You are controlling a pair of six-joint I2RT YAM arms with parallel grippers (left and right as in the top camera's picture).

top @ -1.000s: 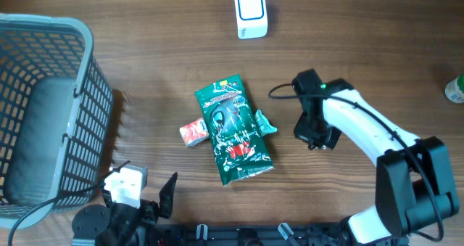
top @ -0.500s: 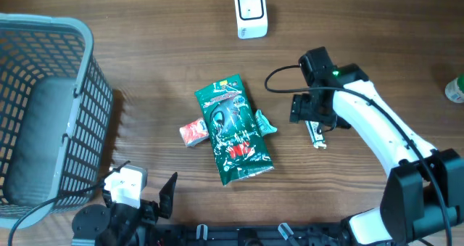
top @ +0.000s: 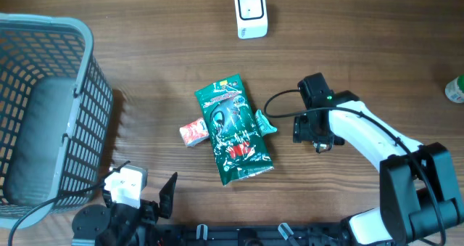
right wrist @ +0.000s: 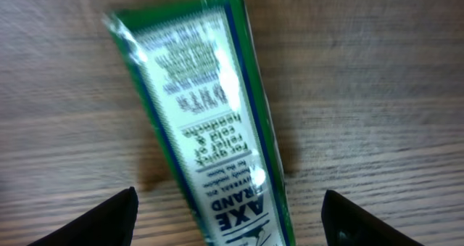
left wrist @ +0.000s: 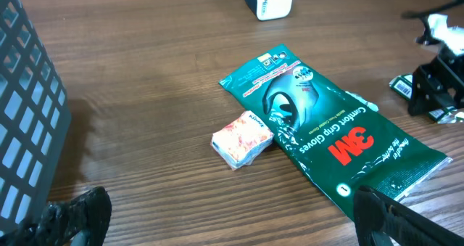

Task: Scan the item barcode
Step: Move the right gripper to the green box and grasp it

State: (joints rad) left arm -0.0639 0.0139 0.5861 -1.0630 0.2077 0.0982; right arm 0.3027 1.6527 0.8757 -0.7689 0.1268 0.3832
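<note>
As the overhead camera has it: right gripper (top: pixel 317 139) is back down low over the worktop (top: pixel 159 64), just right of the glove pack (top: pixel 233 130), after standing higher half a second ago; it hides what lies under it. Scanner (top: pixel 251 12) stands well apart at the far edge.
Left wrist: left gripper (left wrist: pixel 232 220) spread wide, holding nothing, near the basket (top: pixel 43 28); a red packet (left wrist: pixel 242 138) touches the glove pack.
Right wrist: fingers (right wrist: pixel 101 220) spread either side of a green box (right wrist: pixel 210 130) lying flat on the wood, touched by neither; its print is largely readable, but no barcode made out.
Change: jaws pressed together a second ago, now apart.
Meaning: box not held and nothing scanned; a fresh grip likely comes first.
</note>
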